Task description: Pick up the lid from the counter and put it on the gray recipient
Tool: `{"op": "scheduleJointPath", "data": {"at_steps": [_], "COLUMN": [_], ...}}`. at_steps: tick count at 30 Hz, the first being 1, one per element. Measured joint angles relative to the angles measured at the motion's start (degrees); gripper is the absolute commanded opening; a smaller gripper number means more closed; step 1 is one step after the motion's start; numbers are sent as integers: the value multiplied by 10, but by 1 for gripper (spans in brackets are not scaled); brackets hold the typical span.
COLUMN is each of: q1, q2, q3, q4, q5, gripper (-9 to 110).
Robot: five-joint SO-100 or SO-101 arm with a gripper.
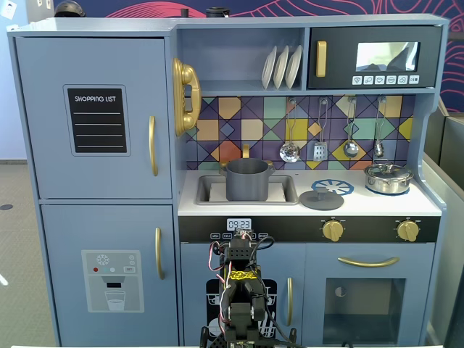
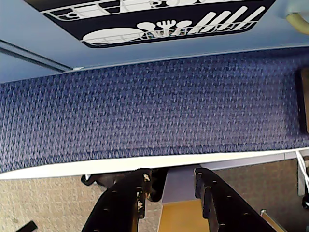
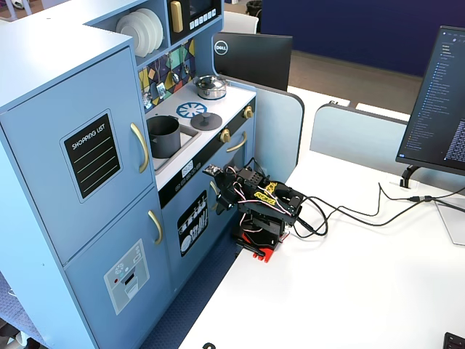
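The dark gray lid (image 1: pixel 321 199) lies flat on the white counter, just right of the sink, next to the blue-and-white burner mark. It also shows in a fixed view (image 3: pixel 206 121). The gray recipient (image 1: pixel 247 180) stands uncovered in the sink, left of the lid, as both fixed views show (image 3: pixel 164 135). My gripper (image 2: pixel 171 181) is folded down in front of the toy kitchen's lower doors (image 3: pixel 218 200), well below the counter. Its jaws stand apart with nothing between them. The wrist view shows carpet and the table edge.
A shiny silver pot (image 1: pixel 388 177) with its own lid sits on the right burner. Utensils (image 1: pixel 319 148) hang above the counter. My arm stands on a white table (image 3: pixel 349 291) with cables and a monitor (image 3: pixel 436 102). Blue carpet (image 2: pixel 145 111) lies below.
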Motion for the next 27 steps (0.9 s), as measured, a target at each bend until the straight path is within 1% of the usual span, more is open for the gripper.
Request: {"op": "scheduleJointPath", "data": {"at_steps": [5,13,16,21,27], "q1": [41,78,103,150,193], "q2": [-4,-88,-120,-163,-206], "q3": [-37,-225,-275,-328,-385], "q4": [-18,-83,-142,-276,-359], "q5": [-4,-29,-33,-33,-63], "gripper": [0,0,0,0,0]}}
